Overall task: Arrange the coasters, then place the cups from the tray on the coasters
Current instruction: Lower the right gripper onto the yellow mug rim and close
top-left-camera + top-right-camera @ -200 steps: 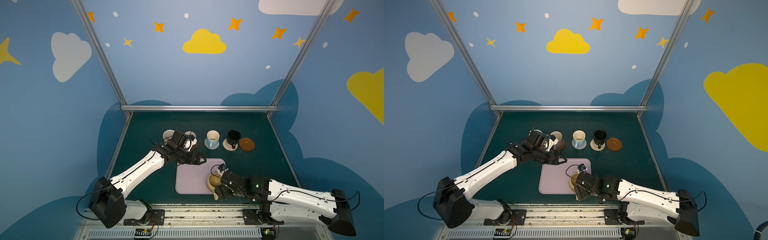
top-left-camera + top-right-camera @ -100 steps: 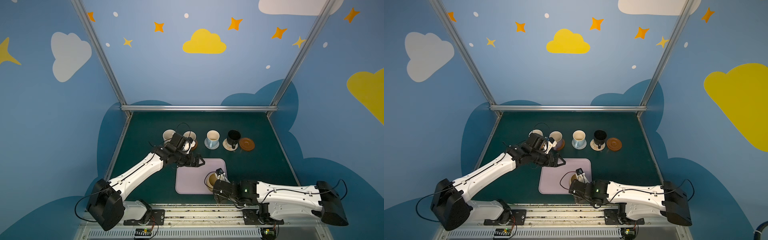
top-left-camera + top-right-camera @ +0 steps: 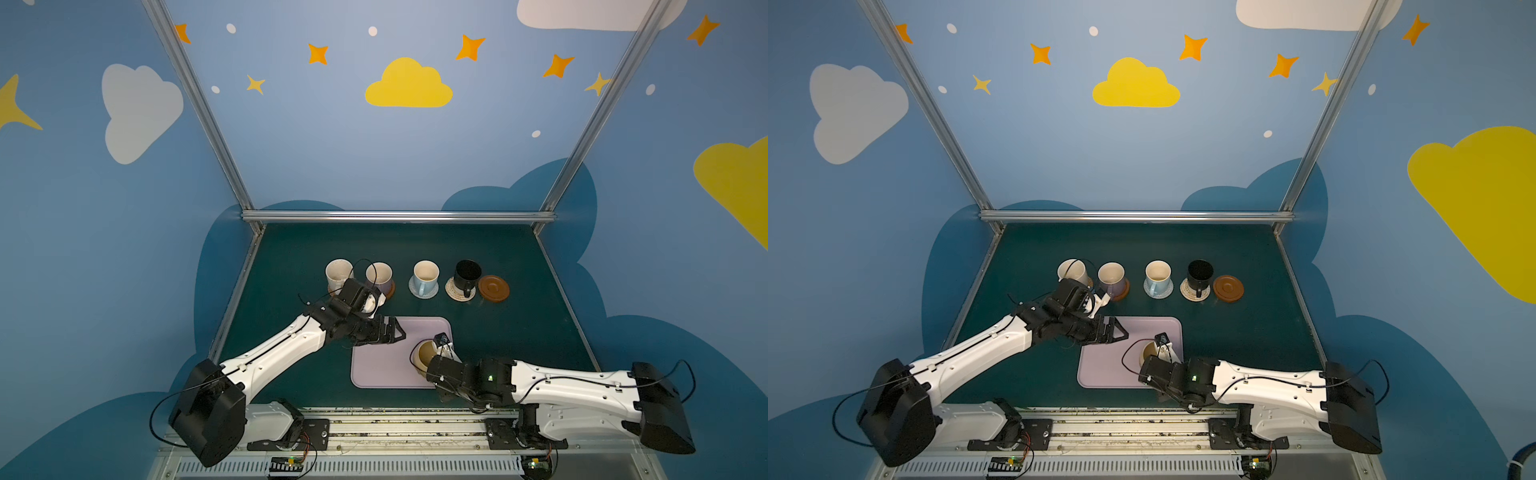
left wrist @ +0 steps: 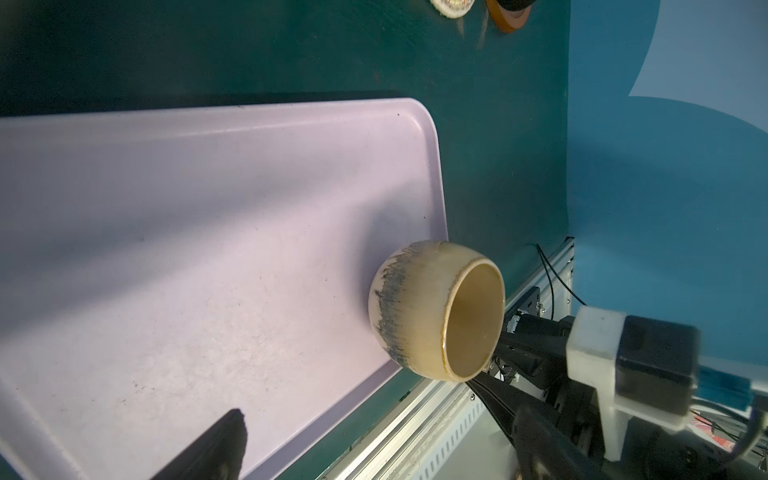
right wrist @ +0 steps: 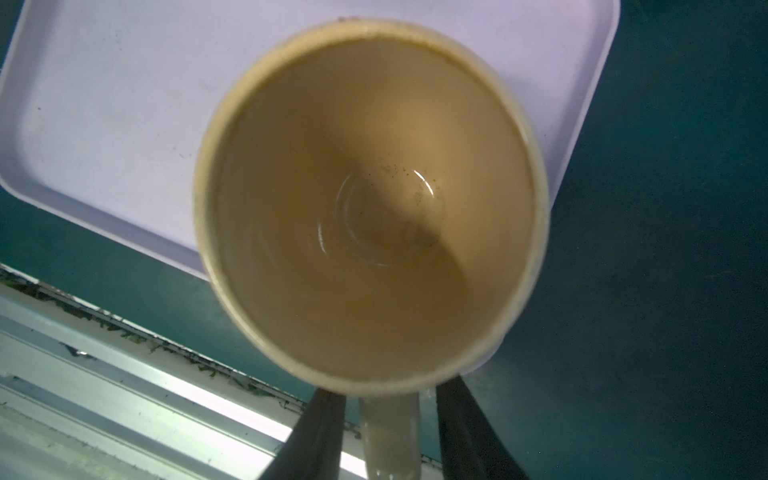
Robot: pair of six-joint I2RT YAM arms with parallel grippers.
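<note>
Mustard mug (image 3: 424, 354) sits upright on the tray (image 3: 380, 370), at its near-right corner, with the handle pointing off that corner. In the right wrist view the right jaws straddle the handle with a thin gap each side, not clamped. The left jaws are spread wide and empty over the tray's far-left corner. Row on the counter (image 3: 519, 332) beyond the tray's far edge: cream cup (image 3: 338, 272), lavender cup (image 3: 379, 274), light blue cup (image 3: 426, 273) on grey-white coaster (image 3: 433, 289), black cup (image 3: 467, 272) on beige coaster (image 3: 452, 289), and bare brown coaster (image 3: 493, 288) just beside the beige one.
</note>
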